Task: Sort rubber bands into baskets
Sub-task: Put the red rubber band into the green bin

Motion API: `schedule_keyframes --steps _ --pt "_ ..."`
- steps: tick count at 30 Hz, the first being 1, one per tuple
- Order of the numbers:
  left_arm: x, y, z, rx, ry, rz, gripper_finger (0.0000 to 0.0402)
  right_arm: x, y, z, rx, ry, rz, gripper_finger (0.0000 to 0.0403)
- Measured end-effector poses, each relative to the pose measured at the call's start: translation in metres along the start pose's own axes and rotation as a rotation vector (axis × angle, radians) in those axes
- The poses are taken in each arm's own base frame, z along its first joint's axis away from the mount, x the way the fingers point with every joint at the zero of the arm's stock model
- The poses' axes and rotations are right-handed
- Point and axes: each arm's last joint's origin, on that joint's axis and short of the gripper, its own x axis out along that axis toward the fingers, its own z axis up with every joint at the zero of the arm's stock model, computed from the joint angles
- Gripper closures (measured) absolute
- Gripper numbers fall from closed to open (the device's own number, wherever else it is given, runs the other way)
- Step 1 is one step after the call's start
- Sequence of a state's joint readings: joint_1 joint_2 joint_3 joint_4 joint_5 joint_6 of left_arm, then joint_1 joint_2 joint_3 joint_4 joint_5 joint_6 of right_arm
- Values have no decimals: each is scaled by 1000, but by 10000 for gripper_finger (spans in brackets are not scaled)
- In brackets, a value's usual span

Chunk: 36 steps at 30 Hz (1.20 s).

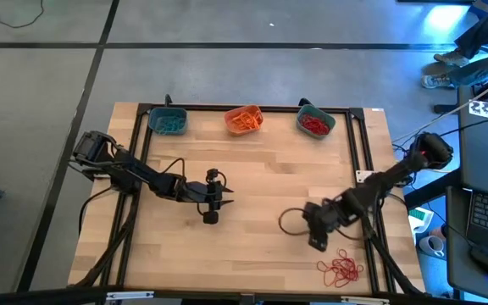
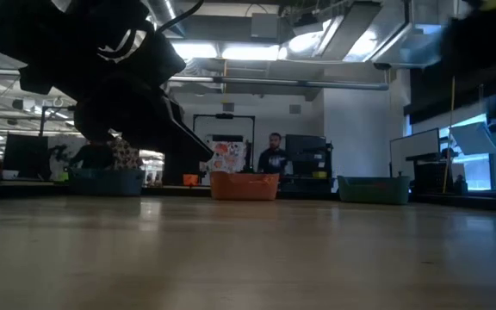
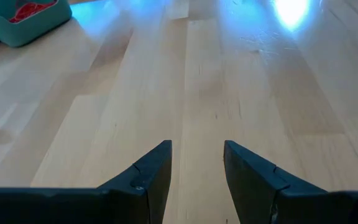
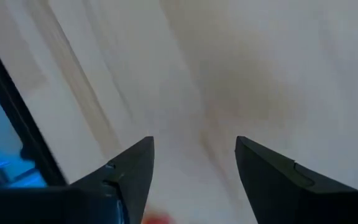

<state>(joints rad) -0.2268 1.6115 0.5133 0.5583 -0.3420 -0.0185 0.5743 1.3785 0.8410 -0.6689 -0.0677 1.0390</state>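
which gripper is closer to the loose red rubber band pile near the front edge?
Right. The right gripper hovers just beside the red rubber band pile, fingers open. The left gripper is far off across the table, also open.

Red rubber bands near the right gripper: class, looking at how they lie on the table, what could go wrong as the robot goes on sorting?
1. The red rubber bands lie tangled in one heap, so the open right gripper may lift several together or drop some on the way.
2. The heap sits close to the table's near edge; a nudge could push bands off.
3. The basket holding red bands stands at the far edge, a long carry.
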Motion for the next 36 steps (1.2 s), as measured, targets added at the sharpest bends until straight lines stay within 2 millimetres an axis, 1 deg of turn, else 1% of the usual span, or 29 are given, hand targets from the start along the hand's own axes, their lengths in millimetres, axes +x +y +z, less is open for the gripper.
schedule_keyframes --steps 5,9,14,18,21,24,31,36 --pt "0 0 0 0 3 0 258 4 7 -37 151 131 -51 178" --pt "0 0 -3 10 28 1 258 4 9 -61 228 170 -113 178" --pt "0 0 -6 20 62 2 258 2 12 -85 311 192 -162 178" --pt "-1 0 -9 19 92 1 258 10 15 -98 322 200 -207 182" --pt "-1 -1 -14 23 136 2 258 22 18 -105 308 201 -228 199" --pt "-2 0 -16 13 155 4 258 31 20 -110 267 204 -243 226" --pt "-2 0 -16 2 155 4 258 50 16 -111 226 201 -330 294" --pt "-2 0 -16 3 155 5 258 55 17 -112 129 221 -330 333"
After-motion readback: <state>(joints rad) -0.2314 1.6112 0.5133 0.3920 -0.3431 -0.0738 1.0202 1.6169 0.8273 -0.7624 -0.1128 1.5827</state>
